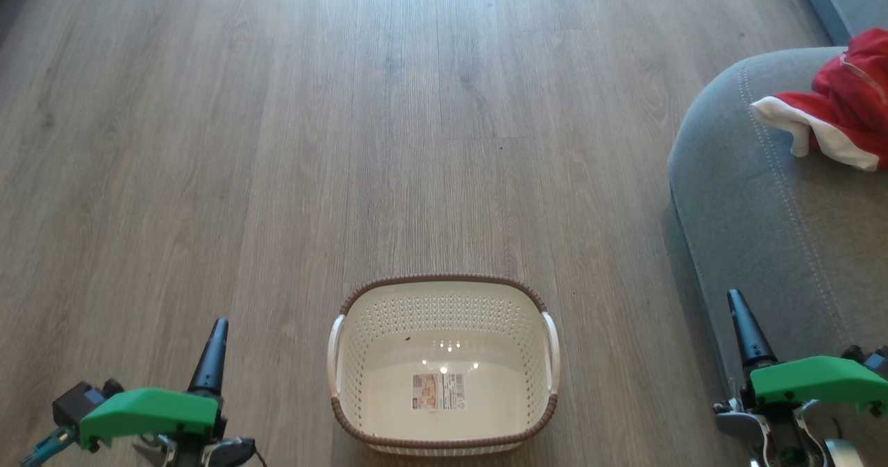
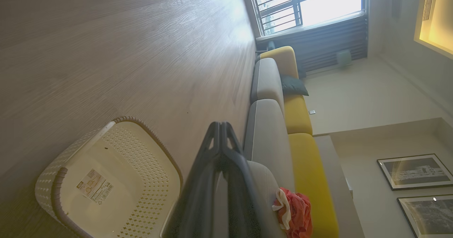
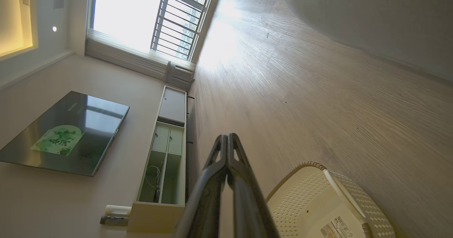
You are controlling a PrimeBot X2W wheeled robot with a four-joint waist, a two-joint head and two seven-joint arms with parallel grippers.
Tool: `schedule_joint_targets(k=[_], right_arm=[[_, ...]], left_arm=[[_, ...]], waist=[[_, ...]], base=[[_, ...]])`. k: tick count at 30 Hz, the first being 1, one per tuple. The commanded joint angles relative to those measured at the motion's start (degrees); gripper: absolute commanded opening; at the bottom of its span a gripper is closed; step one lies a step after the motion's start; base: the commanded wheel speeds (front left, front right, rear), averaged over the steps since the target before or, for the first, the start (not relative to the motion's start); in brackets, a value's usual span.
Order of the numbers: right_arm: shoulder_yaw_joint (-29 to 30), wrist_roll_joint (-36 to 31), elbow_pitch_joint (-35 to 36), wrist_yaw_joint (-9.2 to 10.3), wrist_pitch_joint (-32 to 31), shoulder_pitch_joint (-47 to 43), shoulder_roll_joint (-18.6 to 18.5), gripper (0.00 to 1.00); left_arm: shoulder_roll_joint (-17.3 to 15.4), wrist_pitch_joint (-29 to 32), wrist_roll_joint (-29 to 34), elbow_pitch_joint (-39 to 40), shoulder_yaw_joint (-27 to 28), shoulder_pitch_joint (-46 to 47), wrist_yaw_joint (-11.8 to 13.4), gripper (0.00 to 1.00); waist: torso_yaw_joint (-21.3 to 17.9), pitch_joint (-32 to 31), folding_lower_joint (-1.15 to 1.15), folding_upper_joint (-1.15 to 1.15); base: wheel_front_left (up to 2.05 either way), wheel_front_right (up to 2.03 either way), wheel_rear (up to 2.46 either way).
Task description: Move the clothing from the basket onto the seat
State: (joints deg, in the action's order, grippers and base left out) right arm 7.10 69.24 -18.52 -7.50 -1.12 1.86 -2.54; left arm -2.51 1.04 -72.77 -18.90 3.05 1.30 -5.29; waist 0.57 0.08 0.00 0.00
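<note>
The cream basket (image 1: 444, 293) with its brown rim stands on the floor low in the centre of the head view, holding nothing but its label sticker; it also shows as the basket (image 2: 141, 153) and the basket (image 3: 304, 199) in the wrist views. Red clothing (image 1: 843, 103) with white trim lies on the grey seat (image 1: 763, 203) at the right, also seen as clothing (image 2: 297, 213) on the seat (image 2: 265, 146). My left gripper (image 1: 216, 328) is shut at the lower left, well left of the basket. My right gripper (image 1: 737, 300) is shut at the lower right, over the seat's edge.
Wooden floor (image 1: 347, 141) stretches ahead and to the left. The sofa has yellow back cushions (image 2: 297, 114) and a dark pillow (image 2: 293, 86). A low TV cabinet (image 3: 166, 153) and a wall screen (image 3: 63, 132) stand along the opposite wall, by a window (image 3: 141, 15).
</note>
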Motion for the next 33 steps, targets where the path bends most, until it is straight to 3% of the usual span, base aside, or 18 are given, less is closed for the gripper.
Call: schedule_joint_targets(k=[1, 33], right_arm=[[-0.7, 2.1, 2.4, 0.00, -0.6, 3.4, -0.3, 0.00], [-0.6, 22.9, 4.5, 0.01, -5.4, 4.3, -0.3, 0.00]], left_arm=[[-0.4, 0.6, -1.7, 2.3, 1.8, 3.4, -0.6, 0.00], [-0.4, 5.5, -19.4, 4.8, 3.5, 4.9, -2.2, 0.00]], waist=[[0.0, 0.0, 0.00, 0.00], [-0.6, 0.1, 0.00, 0.00]], base=[[0.00, 0.00, 0.00], [0.00, 0.00, 0.00]])
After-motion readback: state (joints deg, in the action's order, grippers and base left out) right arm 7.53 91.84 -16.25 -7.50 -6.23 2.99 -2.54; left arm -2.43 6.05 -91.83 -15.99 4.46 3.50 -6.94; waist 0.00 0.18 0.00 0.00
